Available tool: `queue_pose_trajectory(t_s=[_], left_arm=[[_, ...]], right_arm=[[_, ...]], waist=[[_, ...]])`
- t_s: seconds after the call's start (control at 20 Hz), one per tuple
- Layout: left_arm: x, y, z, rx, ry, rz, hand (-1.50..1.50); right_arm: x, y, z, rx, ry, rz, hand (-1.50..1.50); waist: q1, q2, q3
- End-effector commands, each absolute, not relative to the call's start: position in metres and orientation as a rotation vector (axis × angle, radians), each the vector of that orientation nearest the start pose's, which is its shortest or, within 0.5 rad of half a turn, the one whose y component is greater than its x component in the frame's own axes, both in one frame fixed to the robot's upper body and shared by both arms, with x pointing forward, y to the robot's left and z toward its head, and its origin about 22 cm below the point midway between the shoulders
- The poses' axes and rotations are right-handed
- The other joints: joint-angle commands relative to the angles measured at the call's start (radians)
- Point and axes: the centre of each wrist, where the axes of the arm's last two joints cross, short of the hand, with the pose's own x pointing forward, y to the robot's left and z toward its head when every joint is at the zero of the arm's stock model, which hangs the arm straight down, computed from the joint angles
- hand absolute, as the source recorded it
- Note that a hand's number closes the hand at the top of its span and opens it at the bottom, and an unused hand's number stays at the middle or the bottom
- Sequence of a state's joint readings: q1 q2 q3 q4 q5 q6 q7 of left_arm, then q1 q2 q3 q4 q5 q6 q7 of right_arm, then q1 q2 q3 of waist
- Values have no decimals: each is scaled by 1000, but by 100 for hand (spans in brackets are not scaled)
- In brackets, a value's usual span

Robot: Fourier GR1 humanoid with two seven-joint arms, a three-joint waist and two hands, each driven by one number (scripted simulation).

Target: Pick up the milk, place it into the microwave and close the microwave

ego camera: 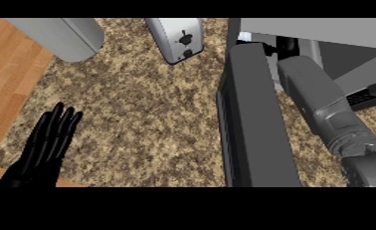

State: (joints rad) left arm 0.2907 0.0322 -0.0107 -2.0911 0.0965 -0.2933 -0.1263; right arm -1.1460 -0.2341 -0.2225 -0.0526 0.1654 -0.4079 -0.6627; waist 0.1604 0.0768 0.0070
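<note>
Where the counter runs out at the lower left: the left hand (46, 142) rests, black, its fingers straight, close together and pointing up the view, holding nothing.
Right forearm (323, 105): grey, comes in from the lower right corner and slants up and leftward, lying just right of the door and reaching towards the oven's opening.
Counter (147, 114): speckled brown stone, bare across the middle, with a strip of orange wood (18, 69) along its left side.
Microwave door (257, 119): a dark grey slab standing open, running from the lower edge up to the oven's front and lying between the bare counter and the right forearm.
Right hand (288, 46): only a dark bit shows at the forearm's far end, at the opening past the door's far edge; whether the fingers are spread or curled cannot be told.
Milk (245, 36): a small white and blue scrap shows just past the door's far corner, at the mouth of the oven; it may be the carton, but too little shows to be sure.
Toaster (178, 40): silver with black controls, left of the door's far end, apart from it.
Grey rounded vessel (62, 37): far left corner of the counter.
Microwave (316, 27): pale grey body along the far right.
</note>
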Motion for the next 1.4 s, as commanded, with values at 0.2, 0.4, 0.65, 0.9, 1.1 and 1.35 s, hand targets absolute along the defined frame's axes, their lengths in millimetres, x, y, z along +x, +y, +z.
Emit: queue_pose_trajectory(t_s=[0.2,0.4,0.65,0.9,1.1,1.35], left_arm=[[164,239,74,-204,-1962,-173,-150],[174,236,69,-201,-1958,-165,-150],[172,232,67,-209,-1938,-170,-150],[173,232,70,-242,-1914,-194,-150],[181,206,60,-294,-1879,-234,-150],[195,211,41,-329,-1832,-320,-150]], right_arm=[[441,-228,37,-425,-1867,253,-150],[437,-231,30,-367,-1854,253,-150],[431,-234,17,-345,-1859,218,-150],[416,-236,-9,-252,-1859,203,-150],[411,-239,-15,-129,-1863,196,-150],[392,-238,-44,-28,-1863,168,-150]], waist=[[-13,-9,1],[-37,-13,-1],[-50,-24,-2],[-68,-33,-2],[-83,-37,-2],[-114,-53,-4]])
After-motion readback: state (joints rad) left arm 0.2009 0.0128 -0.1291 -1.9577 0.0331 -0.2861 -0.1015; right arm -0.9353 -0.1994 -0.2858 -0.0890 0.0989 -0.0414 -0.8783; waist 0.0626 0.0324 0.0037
